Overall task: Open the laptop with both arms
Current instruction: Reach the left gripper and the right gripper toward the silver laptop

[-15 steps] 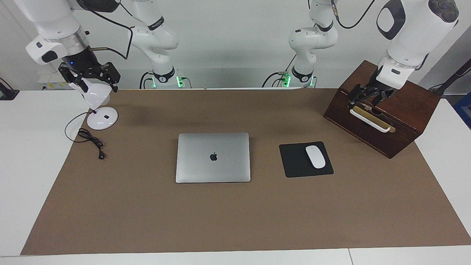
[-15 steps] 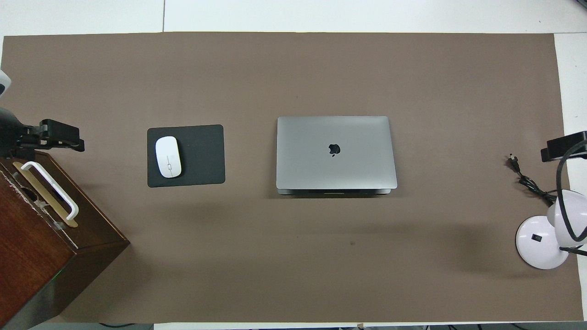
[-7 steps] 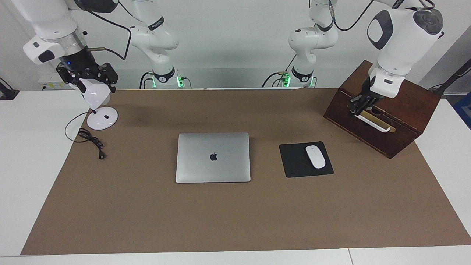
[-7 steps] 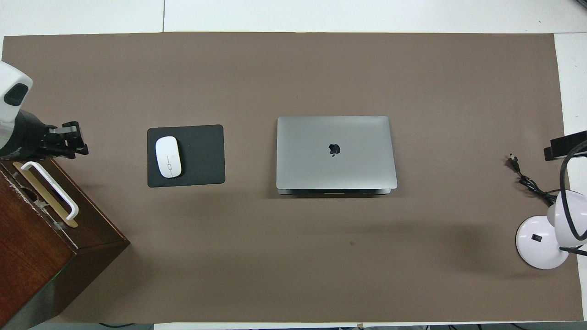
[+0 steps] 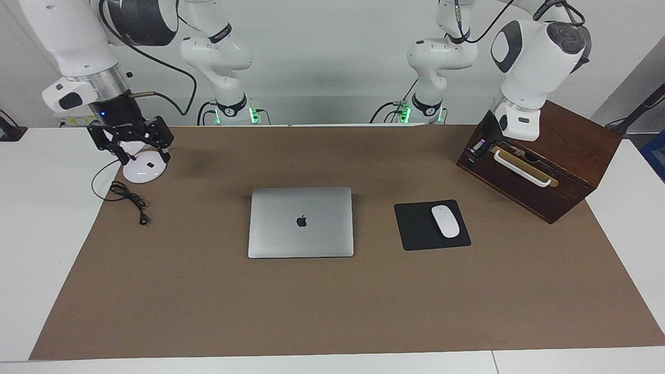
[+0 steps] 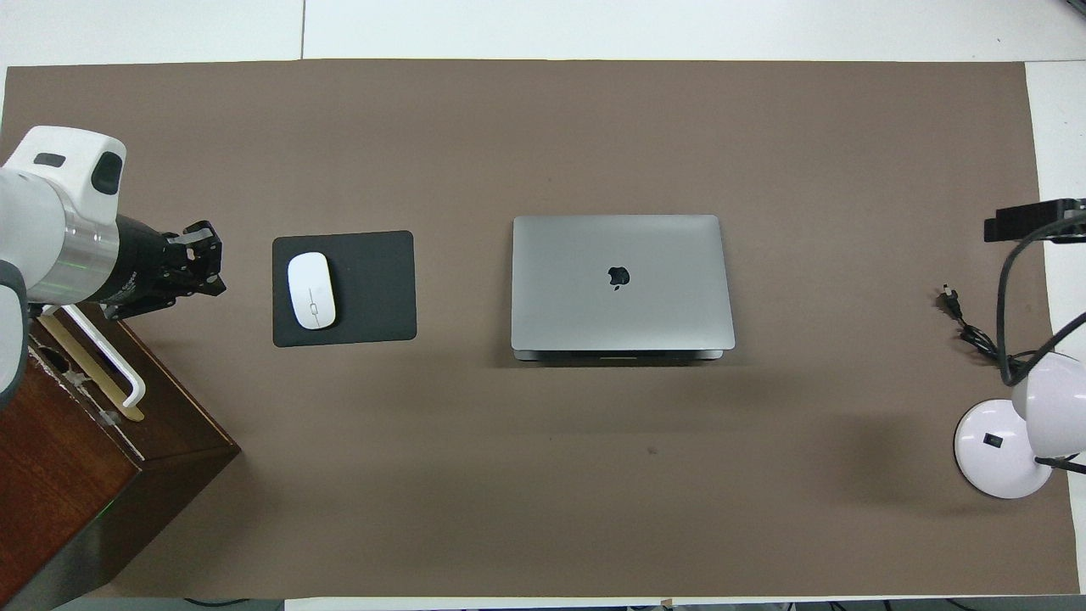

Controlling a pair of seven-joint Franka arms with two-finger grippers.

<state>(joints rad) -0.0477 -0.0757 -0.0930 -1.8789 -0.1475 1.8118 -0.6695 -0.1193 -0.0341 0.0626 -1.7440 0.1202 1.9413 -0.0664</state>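
The laptop (image 5: 301, 222) lies shut and flat on the brown mat (image 5: 332, 311), in the middle of the frame, its dark apple logo facing up. Nothing touches it.

The left gripper (image 5: 477, 149) hangs at the upper right of the facing view, over the corner of the dark wooden box (image 5: 566, 171), just beside the box's white handle (image 5: 521, 169). Its jaws are pressed together and hold nothing.

The right gripper (image 5: 132, 143) hovers at the upper left of the same view, right over the white desk lamp (image 5: 144, 170). Its jaws are spread wide open.

Between the laptop and the box sits a black mouse pad (image 5: 415, 231) with a white mouse (image 5: 446, 221) on it. A black cable (image 5: 127, 197) trails from the lamp across the mat's edge.
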